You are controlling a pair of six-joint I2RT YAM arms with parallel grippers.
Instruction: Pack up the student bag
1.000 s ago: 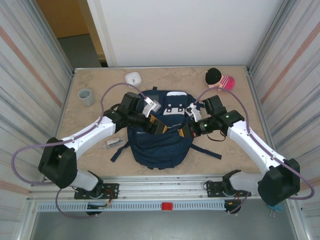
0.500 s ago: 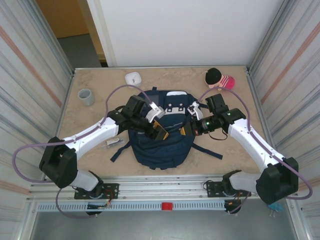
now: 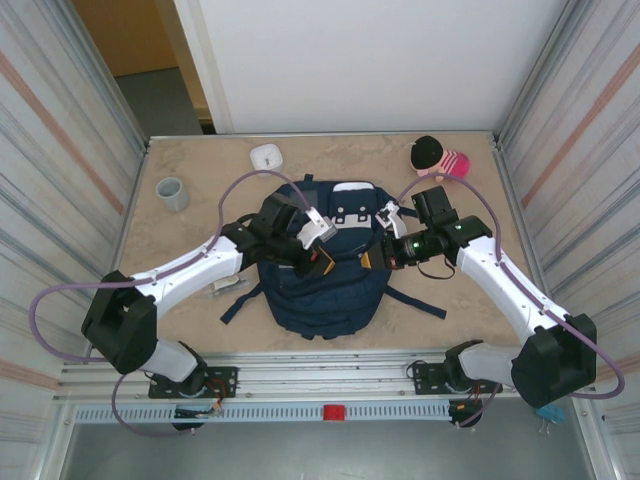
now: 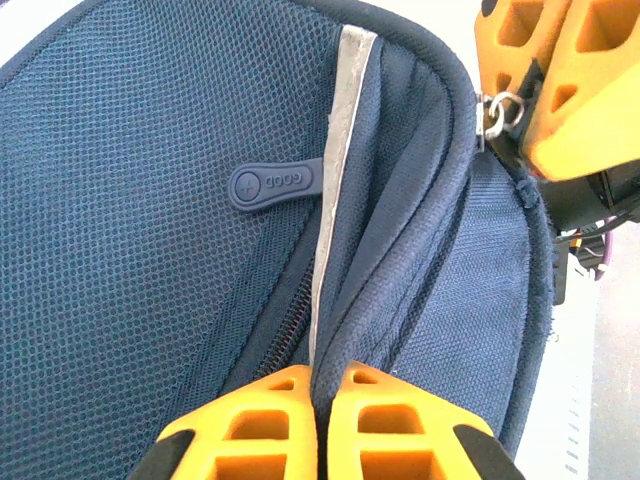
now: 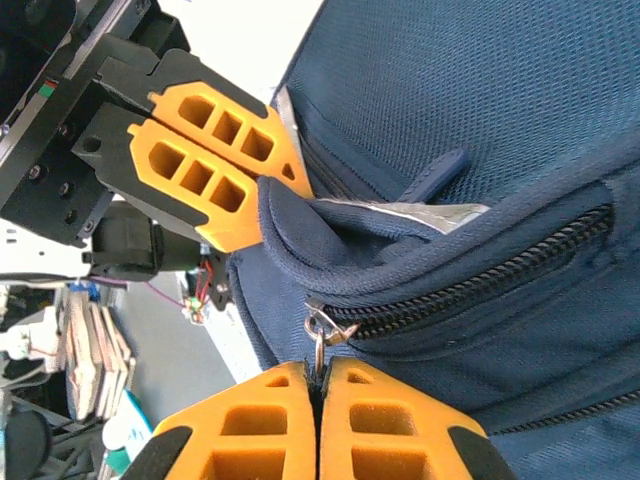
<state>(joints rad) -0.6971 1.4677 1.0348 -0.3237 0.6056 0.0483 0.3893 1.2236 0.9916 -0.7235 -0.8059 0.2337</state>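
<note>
The worktop (image 3: pixel 470 310) is beige with a pattern like marble, and ribbed metal walls stand at its left and right sides. A small grey cup (image 3: pixel 172 192) stands upright near the left edge, in the far half. A small white object (image 3: pixel 266 155) lies close to the far edge, a little left of the middle. In the far right corner lies a soft toy (image 3: pixel 440 157), with a black part and a pink striped part. A small silver-grey object (image 3: pixel 222 286) lies in the near left part, and its shape is not clear.
</note>
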